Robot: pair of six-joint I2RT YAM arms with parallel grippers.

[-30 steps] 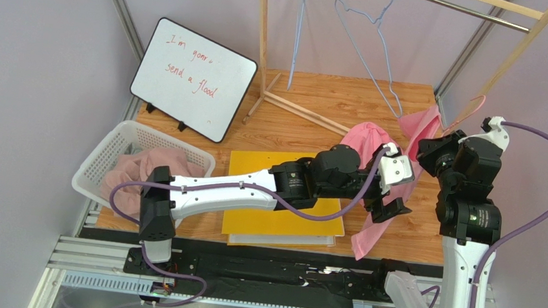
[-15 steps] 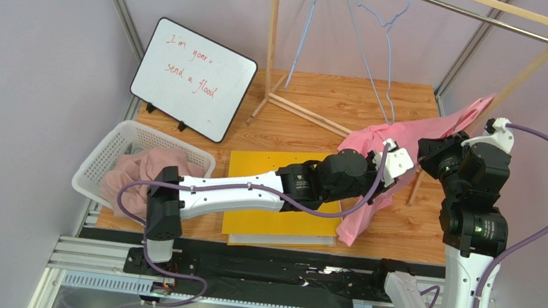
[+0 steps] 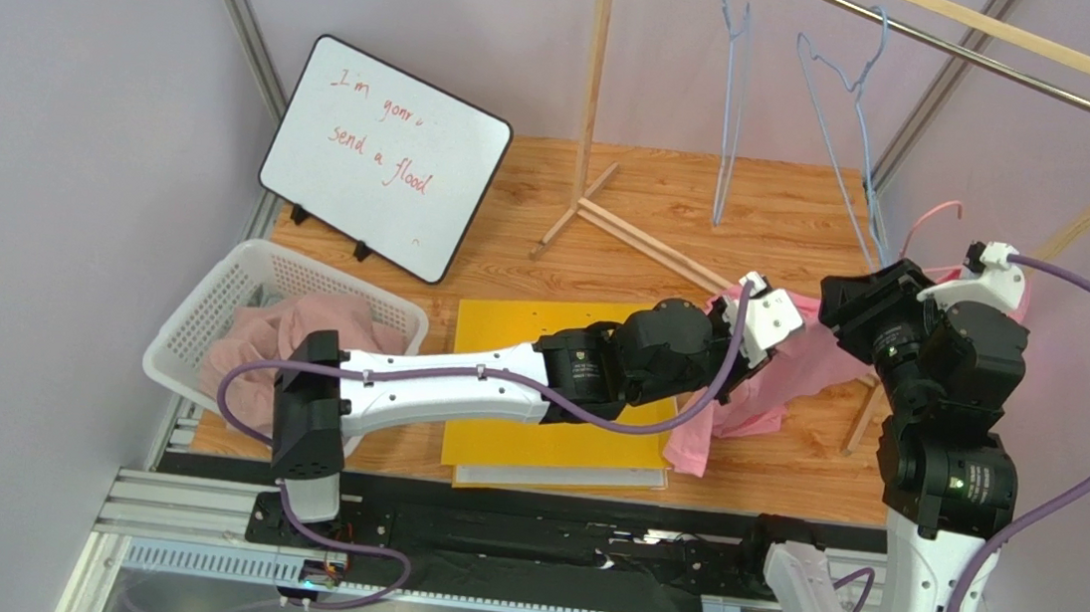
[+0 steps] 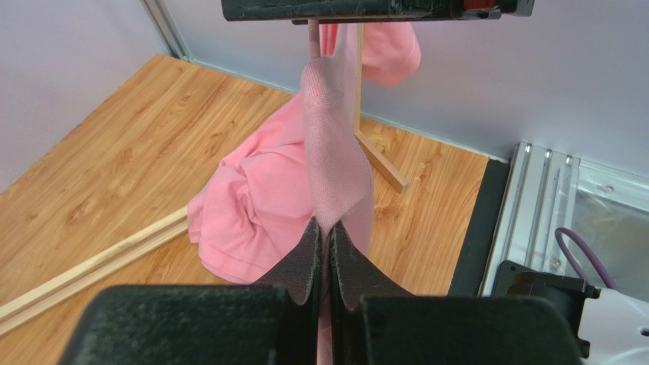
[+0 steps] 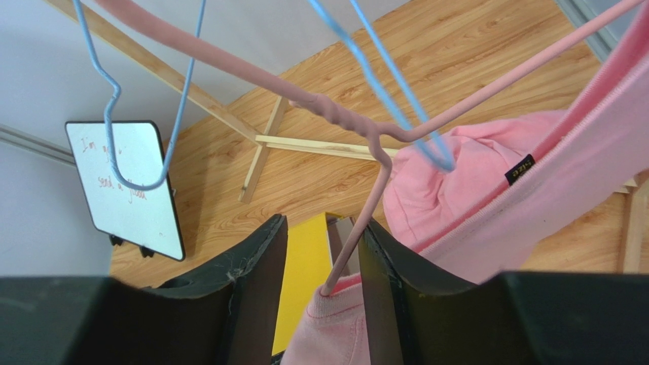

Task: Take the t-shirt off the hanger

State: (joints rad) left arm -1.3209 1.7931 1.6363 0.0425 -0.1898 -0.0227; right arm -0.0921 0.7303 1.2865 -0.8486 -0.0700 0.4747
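Note:
The pink t-shirt (image 3: 797,373) hangs bunched between the two arms, and its lower part (image 4: 255,201) droops onto the wooden table. My left gripper (image 4: 326,228) is shut on a stretched fold of it; in the top view this gripper (image 3: 778,341) is right against the cloth. The pink wire hanger (image 5: 335,114) still runs into the shirt's collar (image 5: 358,304), and its hook (image 3: 935,216) shows above my right arm. My right gripper (image 5: 321,224) is open. The hanger's wire stands between its fingers, leaning on the right-hand one (image 5: 381,251).
A wooden clothes rack (image 3: 595,86) with two blue wire hangers (image 3: 844,110) stands at the back. One rack leg (image 3: 864,412) stands beside the right arm. A whiteboard (image 3: 385,156), a white basket (image 3: 206,307) of pink clothes and a yellow board (image 3: 532,350) lie to the left.
My left gripper closed on the t-shirt and drew it left. My right gripper opened off the hanger wire. The rack and its blue hangers shifted right.

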